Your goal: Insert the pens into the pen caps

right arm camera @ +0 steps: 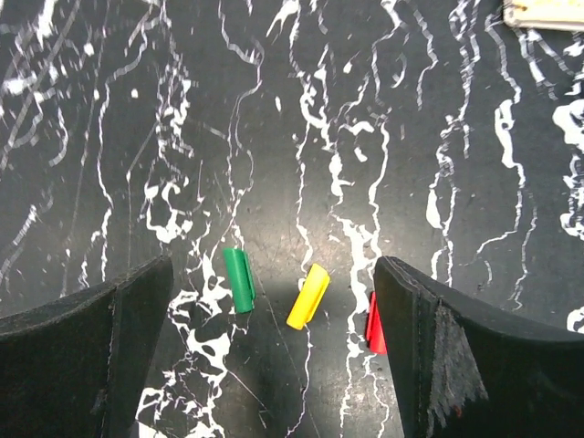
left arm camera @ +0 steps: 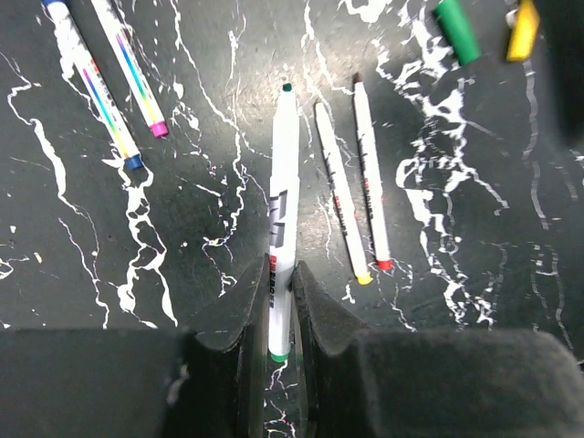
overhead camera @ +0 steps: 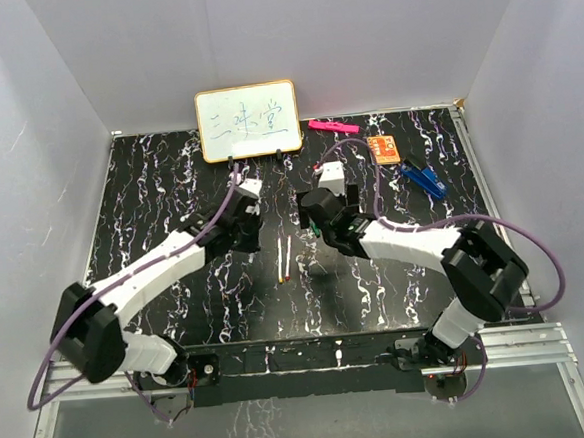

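Left wrist: L claw (left arm camera: 278, 274) pinches pen (left arm camera: 283, 182); right wrist: R claw (right arm camera: 274, 266) spread, caps (right arm camera: 307, 297) between.

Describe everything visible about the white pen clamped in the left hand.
The slim white plastic pen is uncapped: dark green tip at the far end, green plug at the near end, black and red print along the barrel. It points straight away from the wrist camera over the black marbled table. The left hand is shut on its rear part, a black finger on each side. It is held clear of the table.
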Available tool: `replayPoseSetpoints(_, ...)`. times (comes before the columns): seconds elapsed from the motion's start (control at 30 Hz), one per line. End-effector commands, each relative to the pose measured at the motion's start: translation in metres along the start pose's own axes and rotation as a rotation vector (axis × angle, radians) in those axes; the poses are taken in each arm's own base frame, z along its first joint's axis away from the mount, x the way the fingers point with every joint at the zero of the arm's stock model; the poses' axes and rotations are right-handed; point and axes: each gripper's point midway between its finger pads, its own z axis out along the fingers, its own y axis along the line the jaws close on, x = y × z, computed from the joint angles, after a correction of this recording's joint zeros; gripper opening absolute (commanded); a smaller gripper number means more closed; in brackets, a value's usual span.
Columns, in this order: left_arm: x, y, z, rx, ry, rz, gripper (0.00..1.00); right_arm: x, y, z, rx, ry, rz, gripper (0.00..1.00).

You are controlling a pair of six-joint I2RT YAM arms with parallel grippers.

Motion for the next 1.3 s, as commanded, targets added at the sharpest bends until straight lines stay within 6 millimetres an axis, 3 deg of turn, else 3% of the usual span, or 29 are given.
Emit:
replayPoseSetpoints(0.0, -0.013, -0.005, -0.021, 0.073, -0.119, 0.003, 0.00, 0.015, 0.013, 0.008, -0.041, 0.099, -0.072, 0.87)
replayPoseSetpoints(0.23, -0.015, -0.022, -0.028, 0.193, -0.175, 0.011, 0.00, 0.036, 0.020, 0.018, -0.063, 0.179, -0.093, 0.72)
replayPoseSetpoints(0.6, -0.022, -0.037, -0.037, 0.303, -0.264, 0.005, 0.00, 0.042, 0.029, 0.024, -0.096, 0.217, -0.126, 0.46)
replayPoseSetpoints(0.67, -0.021, -0.040, -0.037, 0.319, -0.265, 0.004, 0.00, 0.053, 0.030, 0.030, -0.088, 0.243, -0.147, 0.42)
replayPoseSetpoints(1.27, -0.017, -0.041, -0.033, 0.328, -0.255, -0.006, 0.00, 0.070, 0.042, 0.047, -0.103, 0.285, -0.179, 0.42)
